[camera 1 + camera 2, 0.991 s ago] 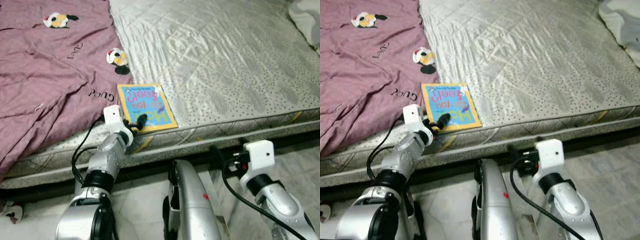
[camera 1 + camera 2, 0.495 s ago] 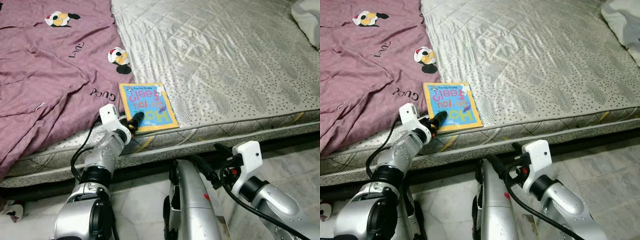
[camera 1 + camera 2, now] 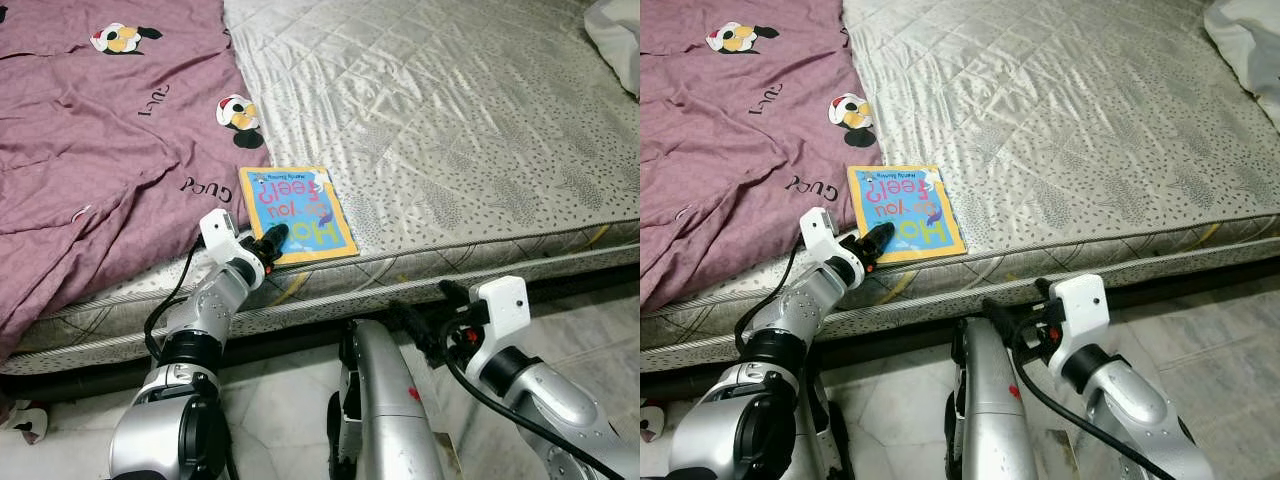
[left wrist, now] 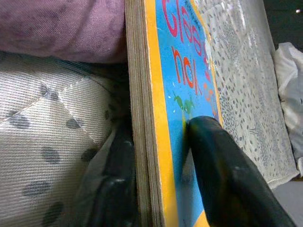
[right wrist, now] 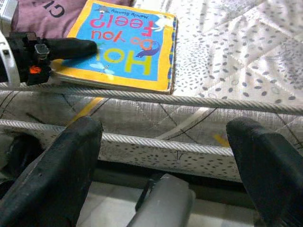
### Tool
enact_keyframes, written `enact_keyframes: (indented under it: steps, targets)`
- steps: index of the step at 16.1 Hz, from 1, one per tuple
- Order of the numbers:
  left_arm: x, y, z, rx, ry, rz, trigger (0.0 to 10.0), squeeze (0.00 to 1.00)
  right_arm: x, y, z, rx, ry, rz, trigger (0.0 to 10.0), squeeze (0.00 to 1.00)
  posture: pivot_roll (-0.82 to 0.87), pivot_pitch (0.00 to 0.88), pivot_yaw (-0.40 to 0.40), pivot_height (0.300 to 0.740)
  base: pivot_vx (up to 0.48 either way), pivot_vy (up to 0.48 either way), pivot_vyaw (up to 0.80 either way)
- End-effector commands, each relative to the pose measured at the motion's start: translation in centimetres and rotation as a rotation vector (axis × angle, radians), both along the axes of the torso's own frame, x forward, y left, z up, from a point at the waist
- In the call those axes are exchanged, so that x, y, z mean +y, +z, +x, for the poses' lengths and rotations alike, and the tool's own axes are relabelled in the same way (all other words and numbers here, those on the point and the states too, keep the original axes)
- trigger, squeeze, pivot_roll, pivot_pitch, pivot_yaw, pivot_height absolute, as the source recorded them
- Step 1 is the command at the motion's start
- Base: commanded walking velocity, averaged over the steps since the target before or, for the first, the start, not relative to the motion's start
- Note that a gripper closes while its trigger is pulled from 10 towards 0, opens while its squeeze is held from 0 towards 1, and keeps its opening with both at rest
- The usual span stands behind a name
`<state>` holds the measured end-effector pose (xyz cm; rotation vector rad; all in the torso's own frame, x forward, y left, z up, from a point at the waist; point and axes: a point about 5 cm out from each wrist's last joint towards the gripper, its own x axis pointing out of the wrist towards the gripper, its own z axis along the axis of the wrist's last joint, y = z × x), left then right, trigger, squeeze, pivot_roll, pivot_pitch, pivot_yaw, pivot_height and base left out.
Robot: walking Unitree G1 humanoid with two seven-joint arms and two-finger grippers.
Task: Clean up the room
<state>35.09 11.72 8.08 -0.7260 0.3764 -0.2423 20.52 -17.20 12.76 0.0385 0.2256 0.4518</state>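
Mattress (image 3: pixel 480 150) edge: left gripper (image 3: pixel 268 243) jaws pinch yellow-bordered blue book (image 3: pixel 295 212); right gripper (image 5: pixel 165 165) jaws wide.

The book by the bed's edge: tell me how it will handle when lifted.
The book shows thick board pages, so it is probably stiff and will not droop. Its glossy cover may slip between the left gripper fingers pinching one corner.

Two silver arms with rounded metal shells and black joint rings are seen. Each wrist is capped by a white block, from which a black cable is looped back. The left gripper (image 3: pixel 272 240) and right gripper (image 5: pixel 165 161) are fitted with long black fingers. A small red mark is borne by the silver body.
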Motion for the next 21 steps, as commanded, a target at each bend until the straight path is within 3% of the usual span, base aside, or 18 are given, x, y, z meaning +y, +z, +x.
enact_keyframes:
  steps: [1, 9, 11, 15, 18, 21]
  targets:
    - [-0.4, 0.2, 0.0, -0.003, -0.022, -0.004, 0.0, 0.0, -0.4, -0.1, 0.0, 0.0, -0.024, -0.013, 10.0, 0.0, -0.21, 0.18, -0.082, 0.518, 0.0, 0.0, 0.0]
    - [-0.4, 1.7, 0.3, -0.103, -0.021, 0.022, 0.0, 0.0, 0.1, -0.5, 0.5, -0.014, -0.033, -0.031, 10.0, 0.0, -0.19, 0.177, -0.078, 0.518, 0.0, 0.0, 0.0]
    - [-0.2, 3.3, 0.3, -0.25, -0.031, 0.152, 0.0, 0.0, 0.5, -0.8, 0.5, -0.011, -0.036, -0.02, 10.0, 0.0, -0.17, 0.169, -0.07, 0.518, 0.0, 0.0, 0.0]
    - [-0.6, 5.2, 0.0, -0.389, 0.0, 0.208, 0.0, 0.0, 1.1, -1.8, 1.0, -0.009, -0.052, -0.004, 10.0, 0.0, -0.13, 0.12, -0.051, 0.518, 0.0, 0.0, 0.0]
    - [0.5, 6.7, -0.5, -0.512, 0.046, 0.315, 0.0, 0.0, 1.6, -1.8, 2.3, -0.051, -0.096, 0.01, 10.0, 0.0, -0.1, 0.114, -0.025, 0.518, 0.0, 0.0, 0.0]
    - [2.5, 8.0, -2.9, -0.635, 0.088, 0.495, 0.0, 0.0, 1.0, -2.1, 3.2, -0.067, -0.226, 0.065, 10.0, 0.0, -0.08, 0.1, -0.006, 0.518, 0.0, 0.0, 0.0]
